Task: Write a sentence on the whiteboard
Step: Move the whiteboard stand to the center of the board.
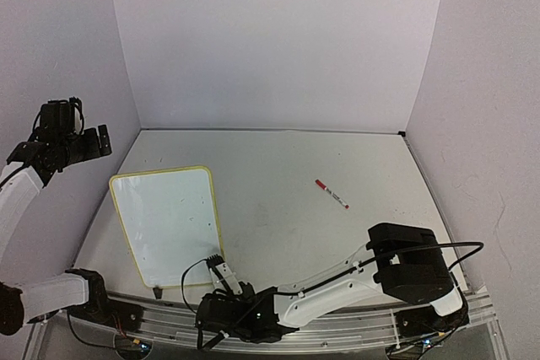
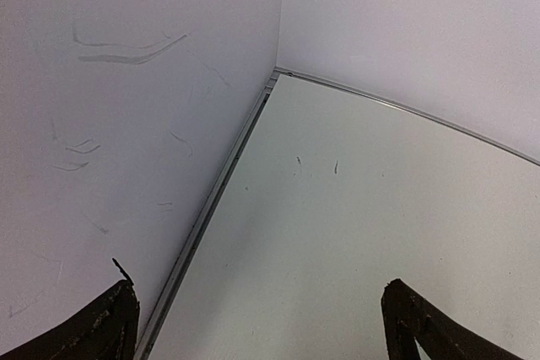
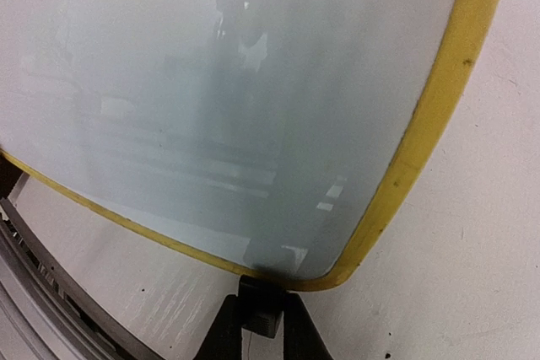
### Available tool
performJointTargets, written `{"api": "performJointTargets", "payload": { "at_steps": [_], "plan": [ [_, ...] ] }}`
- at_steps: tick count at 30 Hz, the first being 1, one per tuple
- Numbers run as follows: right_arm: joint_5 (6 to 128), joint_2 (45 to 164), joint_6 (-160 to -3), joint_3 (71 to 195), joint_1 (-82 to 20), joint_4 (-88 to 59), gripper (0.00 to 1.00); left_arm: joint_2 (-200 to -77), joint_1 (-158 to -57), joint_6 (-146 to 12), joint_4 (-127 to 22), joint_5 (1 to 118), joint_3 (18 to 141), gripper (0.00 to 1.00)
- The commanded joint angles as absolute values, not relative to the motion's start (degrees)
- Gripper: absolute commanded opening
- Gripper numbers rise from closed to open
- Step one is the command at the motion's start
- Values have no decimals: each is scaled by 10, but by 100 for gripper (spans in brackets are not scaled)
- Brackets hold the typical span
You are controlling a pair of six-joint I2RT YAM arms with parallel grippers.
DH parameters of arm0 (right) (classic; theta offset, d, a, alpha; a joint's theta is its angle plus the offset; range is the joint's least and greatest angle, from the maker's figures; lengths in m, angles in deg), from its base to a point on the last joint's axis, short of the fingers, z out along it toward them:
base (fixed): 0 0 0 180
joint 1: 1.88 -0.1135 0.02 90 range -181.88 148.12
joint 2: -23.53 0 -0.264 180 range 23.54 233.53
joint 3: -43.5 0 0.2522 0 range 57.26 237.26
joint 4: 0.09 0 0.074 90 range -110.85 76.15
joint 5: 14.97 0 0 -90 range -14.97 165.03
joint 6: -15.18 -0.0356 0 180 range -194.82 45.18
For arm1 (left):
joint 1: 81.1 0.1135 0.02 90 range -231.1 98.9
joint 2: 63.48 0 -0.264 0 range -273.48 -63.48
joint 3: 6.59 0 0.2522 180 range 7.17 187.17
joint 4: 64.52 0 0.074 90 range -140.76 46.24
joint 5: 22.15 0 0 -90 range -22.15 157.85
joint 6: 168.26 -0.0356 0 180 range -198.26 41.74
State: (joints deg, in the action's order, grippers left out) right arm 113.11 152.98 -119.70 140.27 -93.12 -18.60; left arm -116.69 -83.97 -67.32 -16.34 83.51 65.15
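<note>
The whiteboard point(image 1: 164, 221) lies flat on the left of the table, white with a thin yellow rim. No sentence is in view; its face shows only faint specks. My right arm reaches across the near edge to the board's near right corner, where my right gripper point(image 1: 219, 269) sits. In the right wrist view the right gripper point(image 3: 262, 311) is shut on the board's small black foot point(image 3: 260, 291) under the yellow rim point(image 3: 422, 132). My left gripper point(image 1: 82, 139) hangs raised by the left wall. In its own view the left gripper point(image 2: 259, 292) is open and holds nothing.
A marker with a red cap point(image 1: 332, 194) lies on the table right of centre, apart from both arms. Walls close the table in at the left, back and right. A metal rail point(image 1: 337, 339) runs along the near edge.
</note>
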Motion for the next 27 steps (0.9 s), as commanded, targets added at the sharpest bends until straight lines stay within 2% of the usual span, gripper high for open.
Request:
{"api": "performJointTargets", "payload": {
  "at_steps": [1,7,27],
  "plan": [
    [1167,1541,-1222,1416,-927,-225,11,-1163,-837,-667,-170,844,660,99],
    [1179,1544,-1241,1422,-926,-248,0,-1163,-836,-667,-170,844,659,99],
    [1232,1534,-1308,1400,-879,-303,0,-1164,-836,-665,-169,847,658,100]
  ]
}}
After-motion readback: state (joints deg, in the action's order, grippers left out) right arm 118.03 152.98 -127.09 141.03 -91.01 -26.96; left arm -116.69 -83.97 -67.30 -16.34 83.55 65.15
